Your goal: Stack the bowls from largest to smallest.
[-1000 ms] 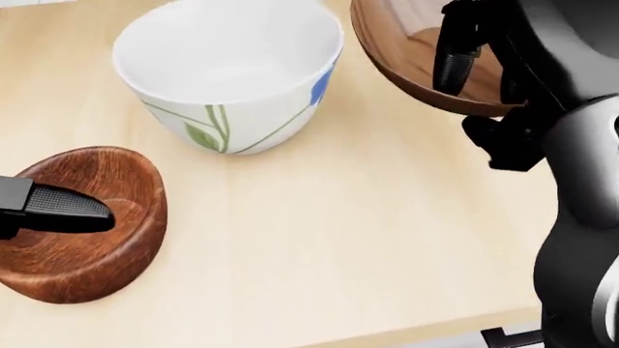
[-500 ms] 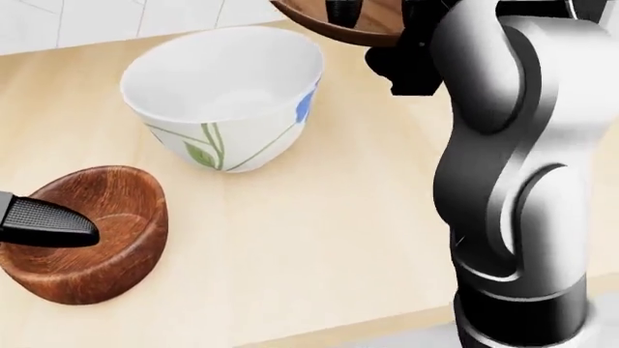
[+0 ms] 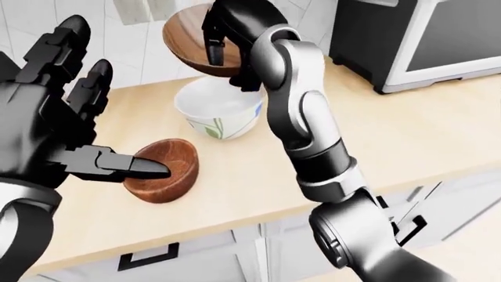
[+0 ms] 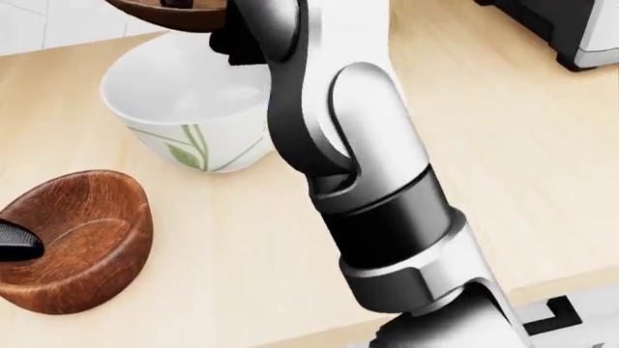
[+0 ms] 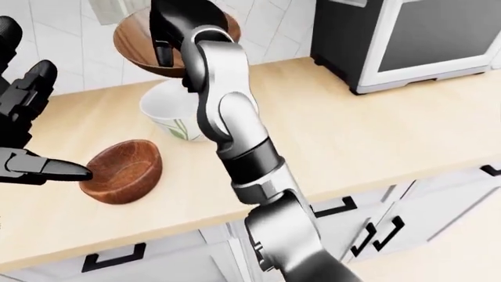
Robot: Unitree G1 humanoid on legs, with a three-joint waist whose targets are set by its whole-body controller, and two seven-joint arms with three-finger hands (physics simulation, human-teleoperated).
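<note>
My right hand (image 3: pixel 221 36) is shut on the rim of a medium brown wooden bowl (image 3: pixel 184 46) and holds it tilted in the air, just above the large white bowl with a green leaf pattern (image 3: pixel 221 113). The white bowl stands upright on the counter (image 3: pixel 407 129) and shows in the head view (image 4: pixel 179 109). A small dark wooden bowl (image 3: pixel 174 175) sits at the counter's left. My left hand (image 3: pixel 74 132) is open, fingers spread, with one fingertip (image 3: pixel 145 168) reaching over that bowl's rim.
A black microwave (image 3: pixel 427 41) stands at the counter's upper right. A white tiled wall (image 3: pixel 141 12) rises behind the bowls. My right arm (image 4: pixel 358 167) crosses the middle of the head view. White cabinet drawers with dark handles (image 3: pixel 148 257) run below the counter edge.
My right arm has carried the medium wooden bowl leftward to above the white bowl and now crosses the head view. My left fingertip has drawn back left. The view shifted slightly.
</note>
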